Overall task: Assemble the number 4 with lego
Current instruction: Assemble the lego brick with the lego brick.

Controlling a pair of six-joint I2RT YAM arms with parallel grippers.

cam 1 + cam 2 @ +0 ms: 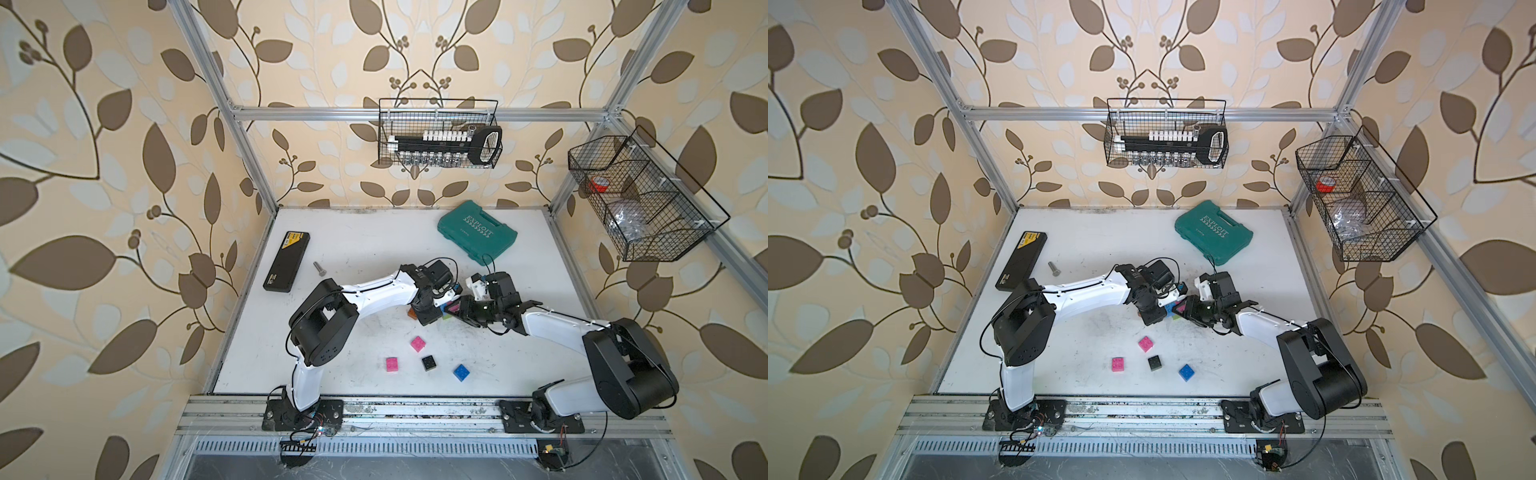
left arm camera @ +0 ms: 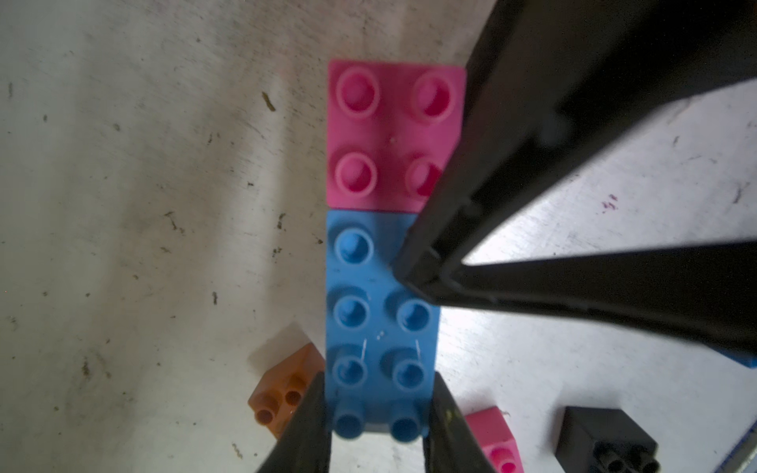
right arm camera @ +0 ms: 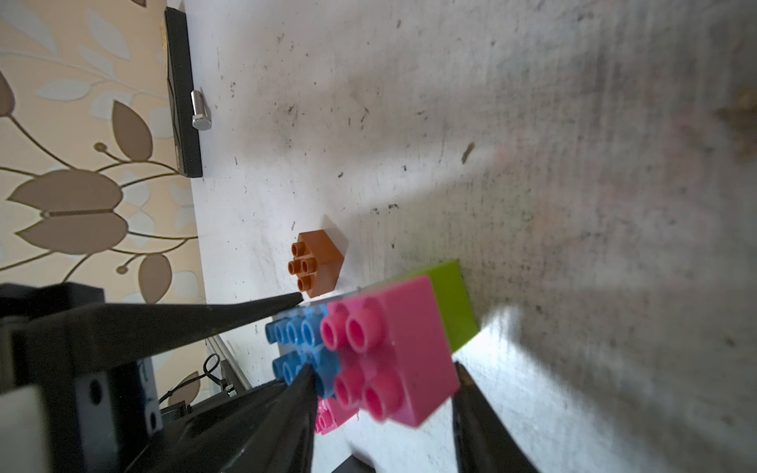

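Both arms meet over the middle of the table [image 1: 353, 257]. The left gripper [image 2: 379, 393] has its jaws clamped on one end of the long blue brick [image 2: 381, 327], a finger on each long side, and holds it raised off the surface. A pink brick [image 2: 389, 135] is butted against the blue brick's other end, studs facing the left wrist camera. In the right wrist view a lime green brick [image 3: 452, 303] shows underneath the pink one.

The right gripper [image 3: 381, 368] comes in from the side, jaws apart and straddling that pink brick. One finger lies at the seam with the blue, the other just beside the pink brick's far face.

Down on the table, the orange brick [image 3: 317, 262] lies just beside the left gripper. Nearer the arm bases, well apart from the grippers, lie a loose pink brick [image 1: 417, 343], a second loose pink brick [image 1: 392, 364], the black brick [image 1: 429, 363] and the small blue brick [image 1: 460, 371]. The teal case [image 1: 477, 232] sits at the back; the bolt [image 1: 319, 267] lies just beside the flat black box [image 1: 286, 262].
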